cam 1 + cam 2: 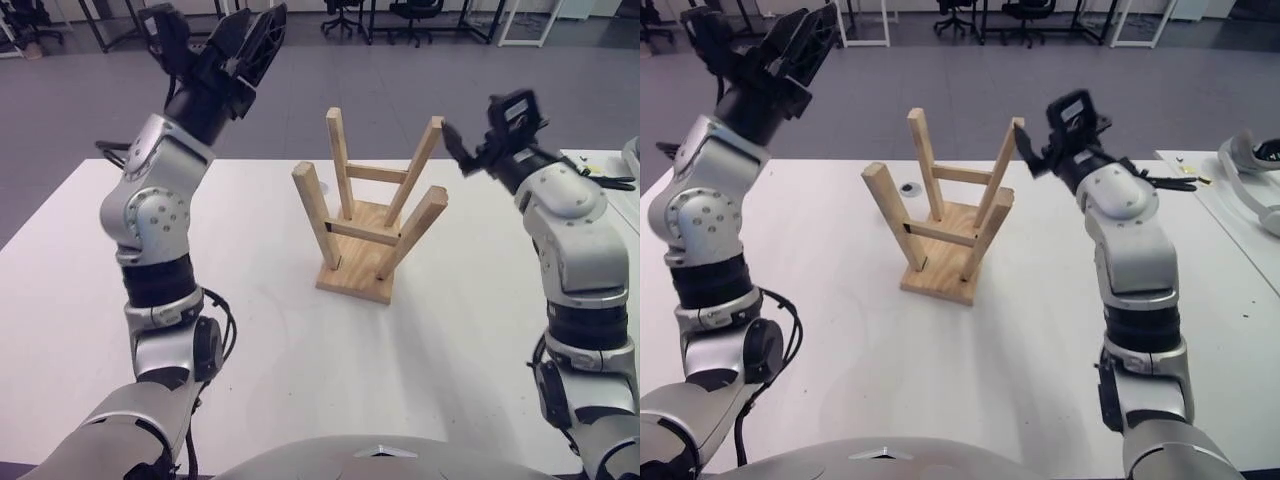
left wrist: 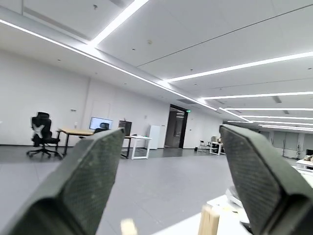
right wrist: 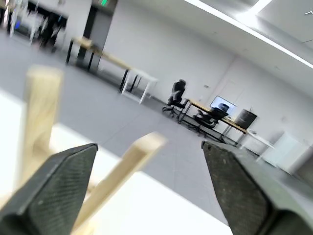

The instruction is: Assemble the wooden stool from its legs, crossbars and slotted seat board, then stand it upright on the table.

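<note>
Your stool [image 1: 365, 235] sits upside down on the table [image 1: 300, 380] with its legs and crossbars apparently fitted, so flipping it looks like the step left. Your right gripper [image 1: 458, 148] hangs just beside one upturned leg [image 1: 425, 165], fingers apart. Your left gripper [image 1: 258, 35] is raised well clear, fingers apart. Next, grip the legs and turn the stool over.

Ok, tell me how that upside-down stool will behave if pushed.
The stool probably moves as one rigid piece: its crossbars tie the legs. Resting on its seat board, it likely slides under a low push. Pushed at a leg top, near the right gripper, it may tilt.
</note>
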Controlling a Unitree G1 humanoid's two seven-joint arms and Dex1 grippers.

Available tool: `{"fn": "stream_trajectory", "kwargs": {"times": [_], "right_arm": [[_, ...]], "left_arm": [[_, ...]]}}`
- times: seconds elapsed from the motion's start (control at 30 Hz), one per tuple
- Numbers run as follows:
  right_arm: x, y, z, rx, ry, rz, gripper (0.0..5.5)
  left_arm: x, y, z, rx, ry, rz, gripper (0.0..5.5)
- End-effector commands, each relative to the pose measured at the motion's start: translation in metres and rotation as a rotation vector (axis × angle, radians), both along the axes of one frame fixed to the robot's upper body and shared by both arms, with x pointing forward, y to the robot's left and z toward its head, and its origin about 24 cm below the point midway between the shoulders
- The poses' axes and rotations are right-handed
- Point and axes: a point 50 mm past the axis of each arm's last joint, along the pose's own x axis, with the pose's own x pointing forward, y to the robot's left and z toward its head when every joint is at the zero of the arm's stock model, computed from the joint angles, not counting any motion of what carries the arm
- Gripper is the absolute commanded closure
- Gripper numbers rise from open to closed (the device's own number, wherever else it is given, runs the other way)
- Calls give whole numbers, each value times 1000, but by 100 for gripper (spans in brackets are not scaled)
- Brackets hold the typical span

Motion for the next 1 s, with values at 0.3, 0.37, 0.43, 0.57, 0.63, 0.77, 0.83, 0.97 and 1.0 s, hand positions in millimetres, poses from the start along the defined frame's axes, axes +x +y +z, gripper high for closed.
{"fn": "stream_trajectory", "kwargs": {"times": [0.3,0.37,0.43,0.57,0.63,0.77,0.83,0.97,1.0], "right_arm": [[-51,80,50,-81,-217,502,150],[-38,56,113,40,-431,326,150],[-36,14,167,208,-572,160,150],[-3,-61,116,-22,-339,-153,150],[7,-82,21,-156,-11,-165,150],[-16,-89,-150,-200,346,-211,150],[-26,-71,-196,-228,413,-144,150],[-35,-48,-225,-265,437,-4,150],[-40,-47,-226,-269,436,33,150]], "left_arm": [[-80,89,-177,381,671,618,194],[-89,81,-198,457,763,604,194],[-93,64,-207,541,781,525,194],[-92,33,-212,709,728,341,194],[-86,25,-213,753,718,286,194],[-69,8,-235,998,698,167,194],[-59,3,-242,1047,685,137,194],[-27,1,-239,1008,649,156,194],[-23,2,-237,1000,636,166,194]]}}
